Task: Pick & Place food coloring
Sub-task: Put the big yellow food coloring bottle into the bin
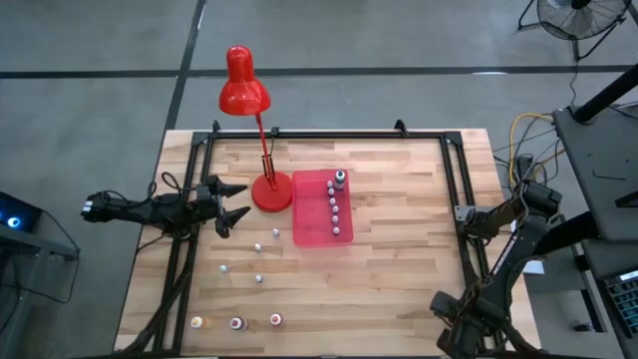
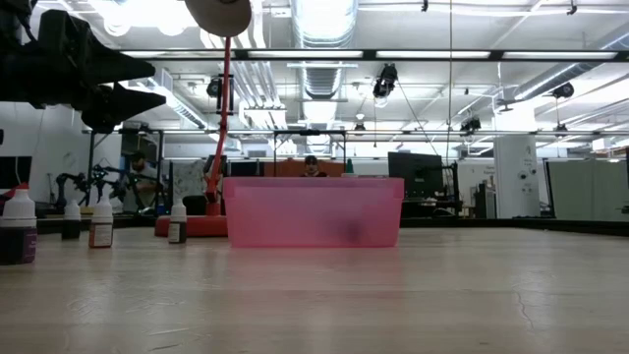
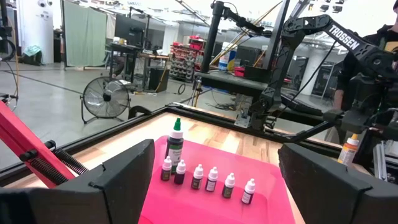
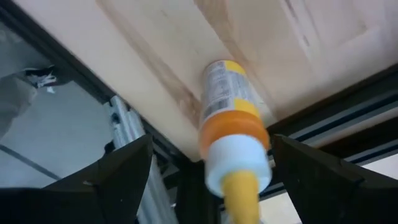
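Several tiny food coloring bottles (image 1: 334, 210) stand in a row inside the pink tray (image 1: 309, 231), in front of a taller dark bottle (image 3: 175, 142). More stand loose on the wood: two (image 1: 256, 246) near the lamp, two mid-table (image 1: 258, 279) and three (image 1: 236, 323) by the near edge. My left gripper (image 1: 237, 200) hovers open left of the lamp base, clear of the table (image 2: 123, 84), its fingers (image 3: 118, 180) pointing toward the tray. My right gripper (image 4: 217, 186) is open at the table's right edge, its fingers on either side of an orange-and-yellow bottle (image 4: 231, 124) without touching it.
A red desk lamp (image 1: 269, 191) stands between my left gripper and the tray, its head (image 1: 242, 90) beyond the far edge. A black frame (image 1: 329, 135) borders the table. Bare wood (image 1: 399, 269) lies right of the tray. People and equipment show in the room behind.
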